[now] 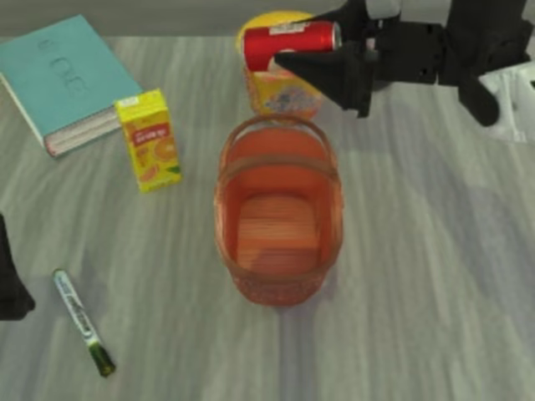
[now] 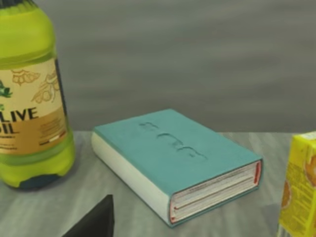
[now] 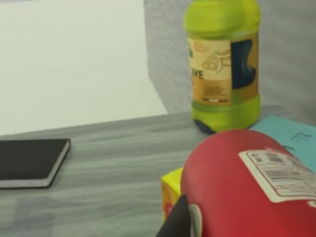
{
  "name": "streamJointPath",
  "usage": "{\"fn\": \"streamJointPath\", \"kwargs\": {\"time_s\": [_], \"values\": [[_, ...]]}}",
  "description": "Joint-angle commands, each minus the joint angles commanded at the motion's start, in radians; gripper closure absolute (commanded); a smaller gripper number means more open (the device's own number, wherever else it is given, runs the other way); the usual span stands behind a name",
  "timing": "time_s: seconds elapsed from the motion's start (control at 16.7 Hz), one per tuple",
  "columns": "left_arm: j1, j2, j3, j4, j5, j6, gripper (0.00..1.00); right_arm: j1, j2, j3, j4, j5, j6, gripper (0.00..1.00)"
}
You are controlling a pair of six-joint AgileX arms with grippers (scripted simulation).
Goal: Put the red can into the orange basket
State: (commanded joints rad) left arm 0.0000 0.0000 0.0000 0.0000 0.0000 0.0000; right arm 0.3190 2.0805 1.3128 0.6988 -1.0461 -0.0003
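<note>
The red can (image 1: 284, 42) lies on its side in the air at the back of the table, above the yellow noodle cup (image 1: 280, 98). My right gripper (image 1: 322, 58) is shut on it. In the right wrist view the red can (image 3: 237, 187) fills the near corner, with a dark fingertip (image 3: 178, 223) pressed against its side. The orange basket (image 1: 227, 209) stands upright in the middle of the table, just in front of the can, its hoop handle (image 1: 278, 124) arching across the far end. Nothing lies on its slatted floor. My left arm (image 1: 10, 288) is parked at the left edge, fingers open.
A teal book (image 1: 63, 75) and a yellow juice box (image 1: 149, 138) lie at the back left. A green marker (image 1: 82, 322) sits at the front left. An olive oil bottle (image 2: 29, 94) stands beyond the book. A black notebook (image 3: 29, 160) lies flat farther off.
</note>
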Motion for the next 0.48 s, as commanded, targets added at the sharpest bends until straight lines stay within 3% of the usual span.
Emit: {"fn": "streamJointPath", "kwargs": {"time_s": [0.18,0.48], "values": [[0.000,0.000,0.000,0.000,0.000,0.000,0.00,0.011,-0.023,-0.017,0.085,-0.063,0.031,1.00],[0.000,0.000,0.000,0.000,0.000,0.000,0.00,0.007,-0.021,-0.015,0.090,-0.068,0.034,1.00]]}}
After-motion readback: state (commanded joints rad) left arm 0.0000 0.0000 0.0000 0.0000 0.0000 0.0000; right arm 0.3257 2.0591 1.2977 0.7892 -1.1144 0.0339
